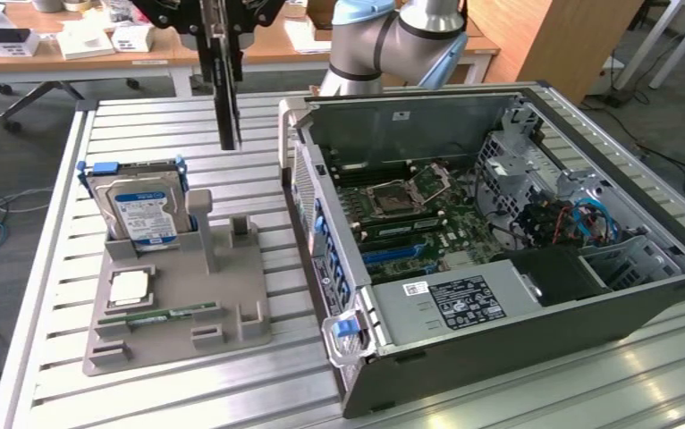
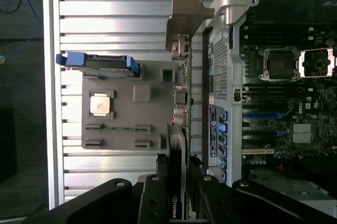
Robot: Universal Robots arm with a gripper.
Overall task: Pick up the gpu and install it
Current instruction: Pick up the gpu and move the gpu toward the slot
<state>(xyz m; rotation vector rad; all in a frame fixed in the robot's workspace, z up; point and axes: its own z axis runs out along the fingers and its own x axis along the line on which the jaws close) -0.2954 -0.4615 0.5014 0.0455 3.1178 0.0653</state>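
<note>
The gpu (image 1: 228, 98) hangs edge-down in the air, a thin dark card above the slatted table between the grey parts holder and the open computer case. My gripper (image 1: 221, 31) is shut on its upper end. In the wrist view the gpu (image 2: 177, 145) shows edge-on between my fingers (image 2: 156, 192), and its pale metal bracket (image 2: 185, 18) is at the far end. My gripper (image 2: 178, 176) sits over the gap beside the case wall (image 2: 224, 76). The motherboard (image 1: 420, 210) lies exposed inside the case, with blue slots (image 1: 393, 255) near its lower part.
The grey parts holder (image 1: 229, 304) carries a blue-labelled hard drive (image 1: 139, 210), a square processor (image 1: 129, 286) and a green RAM stick (image 1: 157, 317). The open case (image 1: 629, 304) takes up the exterior view's right half of the table. Desks and chairs stand behind.
</note>
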